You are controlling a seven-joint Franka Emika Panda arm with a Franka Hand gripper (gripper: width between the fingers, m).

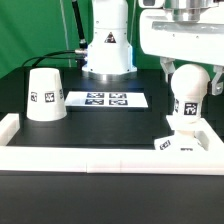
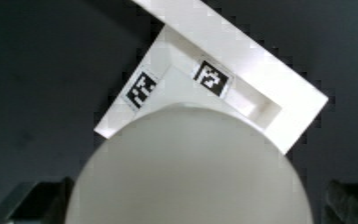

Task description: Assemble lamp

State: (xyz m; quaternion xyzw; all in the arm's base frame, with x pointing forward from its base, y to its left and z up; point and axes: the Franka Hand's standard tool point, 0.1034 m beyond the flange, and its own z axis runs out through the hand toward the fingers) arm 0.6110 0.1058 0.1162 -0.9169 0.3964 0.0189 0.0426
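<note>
Exterior view: the lamp's bulb [image 1: 190,92] is standing upright with its stem down on the base [image 1: 186,140], ball end on top. The base is lying flat in the table's near corner on the exterior view's right, tucked against the white rail [image 1: 90,160] that is running along the near edge of the table [image 1: 110,128].

Wrist view: looking straight down, the bulb [image 2: 188,160] is filling the foreground, with the base [image 2: 247,85] lying beneath it and showing two tags.

The gripper [image 1: 190,72] is hanging directly over the bulb, its jaws standing one on each side of the ball. In the wrist view the fingertips [image 2: 43,200] are showing only as dark shapes at the frame corners, just beside the ball. Whether the gripper [image 2: 190,200] is pinching the bulb or flanking it without contact is not something I can tell.

The shade [image 1: 45,95] is sitting mouth down near the table edge on the exterior view's left, well apart from the bulb and base, with nothing touching it. The marker board [image 1: 105,100] is lying between them, toward the far edge.

Progress, as a judgement: the bulb-to-base step is looking underway or nearly finished. How fully the stem is seated is not showing. The shade is not yet fitted, so roughly the second half of the assembly is remaining: fetching the shade, carrying it across and lowering it over the bulb.
</note>
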